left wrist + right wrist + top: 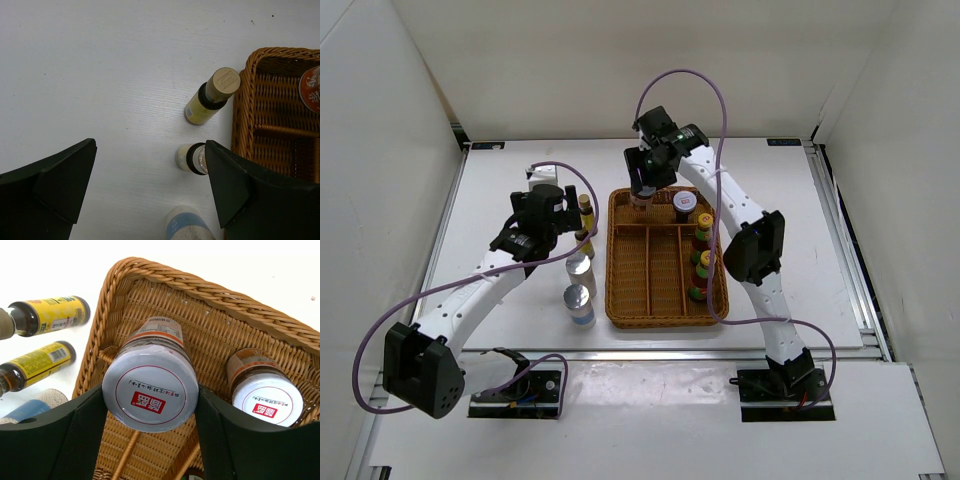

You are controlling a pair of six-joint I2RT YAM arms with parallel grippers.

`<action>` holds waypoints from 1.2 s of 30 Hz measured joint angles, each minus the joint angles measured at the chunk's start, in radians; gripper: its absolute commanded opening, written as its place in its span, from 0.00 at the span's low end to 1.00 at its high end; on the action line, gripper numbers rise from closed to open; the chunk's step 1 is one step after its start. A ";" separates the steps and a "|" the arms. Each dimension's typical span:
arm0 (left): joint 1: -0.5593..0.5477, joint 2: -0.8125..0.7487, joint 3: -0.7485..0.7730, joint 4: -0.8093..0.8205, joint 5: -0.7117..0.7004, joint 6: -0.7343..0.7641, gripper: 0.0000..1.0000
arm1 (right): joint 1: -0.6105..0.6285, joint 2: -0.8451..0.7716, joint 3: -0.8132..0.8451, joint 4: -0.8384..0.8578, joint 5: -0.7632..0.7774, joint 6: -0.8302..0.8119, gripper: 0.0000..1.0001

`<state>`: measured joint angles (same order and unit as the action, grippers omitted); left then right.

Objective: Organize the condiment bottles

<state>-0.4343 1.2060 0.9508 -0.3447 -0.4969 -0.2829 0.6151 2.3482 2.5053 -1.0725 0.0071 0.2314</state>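
Wicker tray (611, 285): left wall crowded, two lanes open
Dark yellow-labelled bottles (586, 206) (585, 241) and silver-topped cylinders (580, 270) (578, 302) line that wall outside; the table (495, 200) left of them is bare. Left and middle long compartments lie open; red sauce bottles (703, 232) (700, 275) fill the right, the gripped jar (150, 390) and a second jar (267, 400) the back.

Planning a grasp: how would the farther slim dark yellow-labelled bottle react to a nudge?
The farther slim dark yellow-labelled bottle stands upright on a narrow base, so it probably tips easily. Cylindrical, it would likely roll once down.
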 measured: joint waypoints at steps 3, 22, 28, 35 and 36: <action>0.000 0.001 0.000 0.000 0.000 0.000 1.00 | -0.008 0.000 0.001 -0.001 -0.009 0.012 0.05; 0.000 0.001 0.009 -0.016 -0.009 -0.007 1.00 | -0.050 0.007 0.002 -0.010 0.010 0.092 0.23; 0.000 0.001 0.010 -0.020 -0.018 -0.008 1.00 | -0.049 0.029 0.015 -0.035 0.019 0.104 0.24; 0.000 0.004 0.010 -0.022 -0.024 -0.008 1.00 | -0.049 0.034 0.024 -0.060 0.044 0.125 0.26; 0.000 0.006 0.010 -0.022 -0.024 -0.008 1.00 | -0.049 0.035 0.025 -0.063 0.045 0.126 0.27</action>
<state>-0.4343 1.2121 0.9604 -0.3664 -0.5213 -0.2905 0.5659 2.3829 2.5305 -1.1351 0.0525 0.3576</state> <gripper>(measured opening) 1.000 0.682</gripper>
